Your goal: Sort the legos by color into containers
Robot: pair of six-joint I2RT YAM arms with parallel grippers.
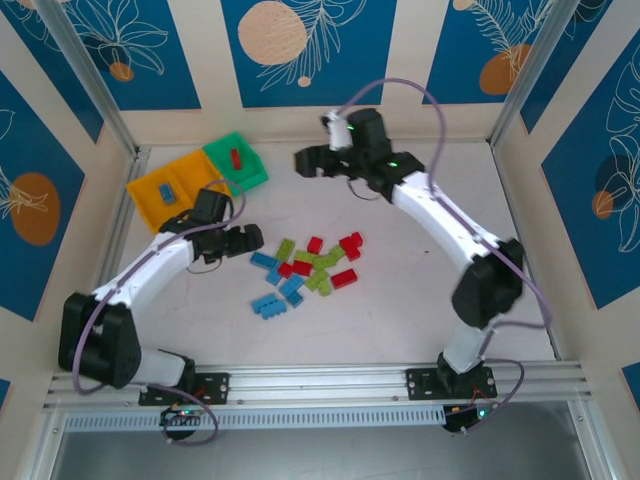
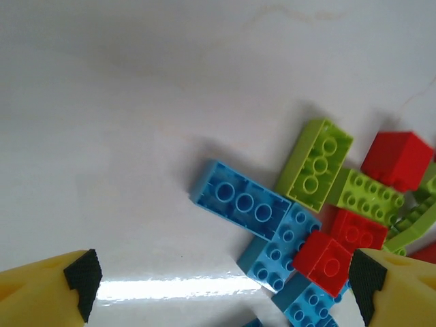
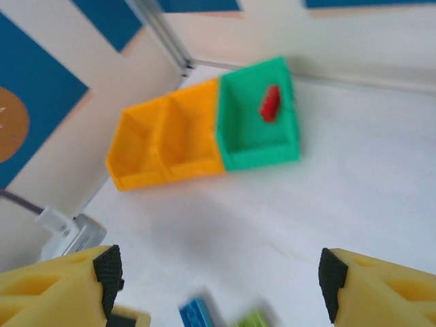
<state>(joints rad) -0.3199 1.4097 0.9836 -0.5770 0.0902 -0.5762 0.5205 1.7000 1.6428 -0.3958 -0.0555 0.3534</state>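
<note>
I see a blue lego [image 2: 240, 201], studs down, long axis running 10 to 4 o'clock (a lime lego [image 2: 315, 163] sits just beside its 2 o'clock end). It lies at 12 o'clock from my left gripper [image 2: 225, 283], whose fingers are spread. The right gripper [image 3: 221, 283] gapes empty, and a red lego [image 3: 270, 103] rests in the green bin [image 3: 259, 151].

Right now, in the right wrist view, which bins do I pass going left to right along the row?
End orange bin → middle orange bin → green bin, which has a red brick lying inside it.
</note>
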